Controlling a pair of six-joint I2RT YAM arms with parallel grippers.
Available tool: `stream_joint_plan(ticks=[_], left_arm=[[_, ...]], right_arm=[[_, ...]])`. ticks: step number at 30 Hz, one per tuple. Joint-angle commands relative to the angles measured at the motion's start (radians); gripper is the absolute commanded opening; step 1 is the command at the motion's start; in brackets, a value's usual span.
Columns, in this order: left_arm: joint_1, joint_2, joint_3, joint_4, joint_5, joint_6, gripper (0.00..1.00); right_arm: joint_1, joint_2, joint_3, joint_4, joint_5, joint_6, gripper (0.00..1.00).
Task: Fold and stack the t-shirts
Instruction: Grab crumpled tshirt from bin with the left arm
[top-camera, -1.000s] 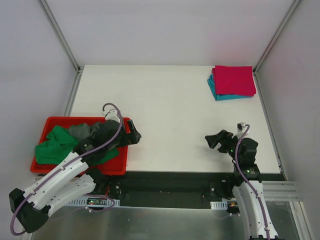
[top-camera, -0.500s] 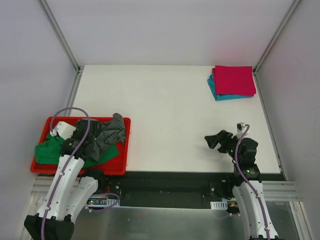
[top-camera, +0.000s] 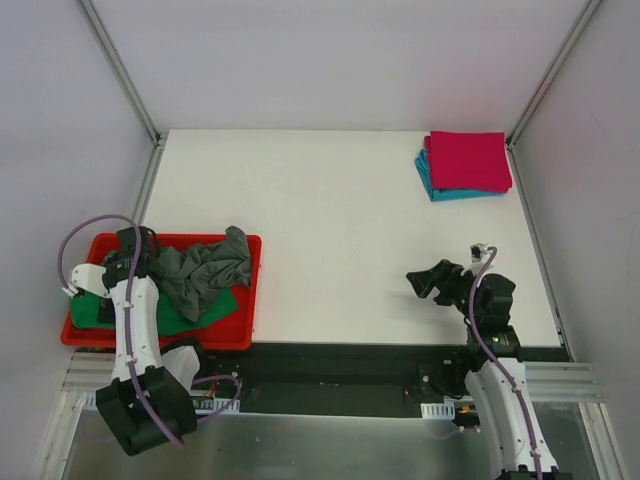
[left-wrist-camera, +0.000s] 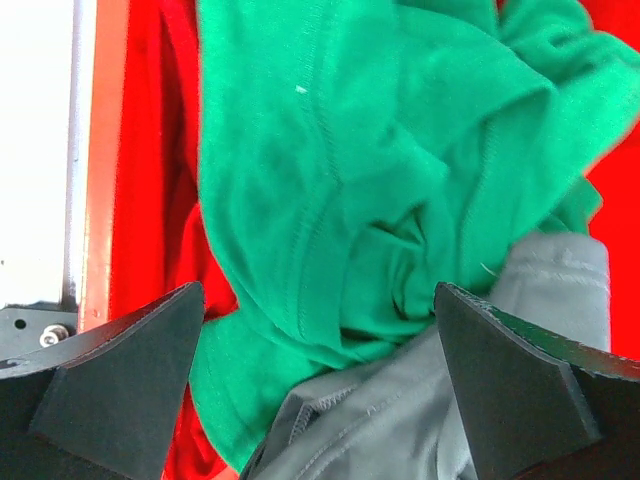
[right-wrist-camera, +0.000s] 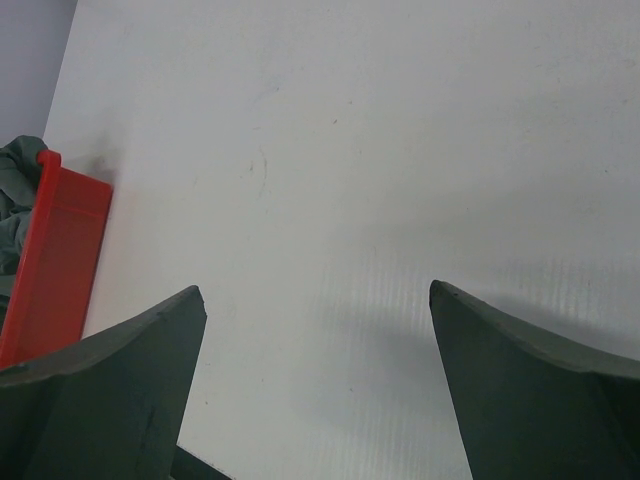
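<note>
A bright green t-shirt (top-camera: 165, 318) (left-wrist-camera: 380, 160) and a dark grey t-shirt (top-camera: 205, 268) (left-wrist-camera: 420, 420) lie crumpled in the red tray (top-camera: 245, 300), the grey one partly on the green. My left gripper (top-camera: 112, 290) (left-wrist-camera: 315, 300) hangs open over the tray's left part, its jaws wide above where green and grey cloth meet, holding nothing. The red tray (left-wrist-camera: 155, 200) shows beside the green. At the far right corner a folded magenta-pink t-shirt (top-camera: 468, 160) lies on a folded teal one (top-camera: 432, 185). My right gripper (top-camera: 425, 283) (right-wrist-camera: 315, 290) is open and empty above the bare table.
The white table (top-camera: 330, 220) spreads between the tray and the folded stack. Metal frame rails (top-camera: 150, 180) run along its left and right sides. In the right wrist view the tray's end wall (right-wrist-camera: 60, 250) stands at the left with grey cloth (right-wrist-camera: 15, 190) over it.
My left arm has swung from the tray's right edge to its left side, still open. The grey shirt now lies spread toward the tray's right. The right arm has barely moved.
</note>
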Motion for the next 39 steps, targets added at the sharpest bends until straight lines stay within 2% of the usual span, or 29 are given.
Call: stream_joint_plan(ticks=[1,4,8,11,13,14,15,18,20,26,32,34,37,39], left_arm=[[0.097,0.005,-0.031,0.075,0.041,0.002,0.93],[0.119,0.005,-0.066,0.219,0.028,0.054,0.93],[0.169,0.041,-0.079,0.296,0.037,0.097,0.93],[0.246,0.132,-0.056,0.333,0.121,0.137,0.91],[0.277,0.198,-0.022,0.337,0.184,0.166,0.86],[0.286,0.231,-0.010,0.339,0.210,0.177,0.79],[0.297,0.254,0.002,0.337,0.239,0.187,0.64],[0.309,0.288,0.035,0.336,0.323,0.230,0.09],[0.309,0.259,0.044,0.334,0.377,0.238,0.00],[0.309,0.017,0.012,0.346,0.509,0.184,0.00],[0.308,-0.139,0.186,0.356,0.718,0.238,0.00],[0.308,-0.156,0.269,0.357,0.785,0.247,0.00],[0.286,-0.112,0.424,0.374,0.979,0.273,0.00],[0.178,-0.066,0.502,0.402,1.054,0.299,0.00]], right_arm=[[0.006,0.033,0.011,0.080,-0.043,0.002,0.96],[0.006,0.056,0.008,0.106,-0.049,-0.003,0.96],[0.005,0.082,0.008,0.121,-0.059,-0.012,0.96],[0.005,0.099,0.008,0.124,-0.046,-0.015,0.96],[0.006,0.100,0.010,0.126,-0.049,-0.017,0.96],[0.006,0.099,0.011,0.126,-0.052,-0.017,0.96],[0.006,0.097,0.011,0.126,-0.051,-0.018,0.96],[0.006,0.082,0.007,0.124,-0.048,-0.017,0.96],[0.005,0.071,0.007,0.121,-0.046,-0.018,0.96],[0.006,0.063,0.007,0.120,-0.054,-0.017,0.96],[0.005,0.063,0.004,0.137,-0.065,-0.007,0.96],[0.006,0.059,0.004,0.135,-0.066,-0.007,0.96],[0.006,0.045,0.004,0.135,-0.071,-0.001,0.96],[0.006,0.033,0.002,0.135,-0.089,0.002,0.96]])
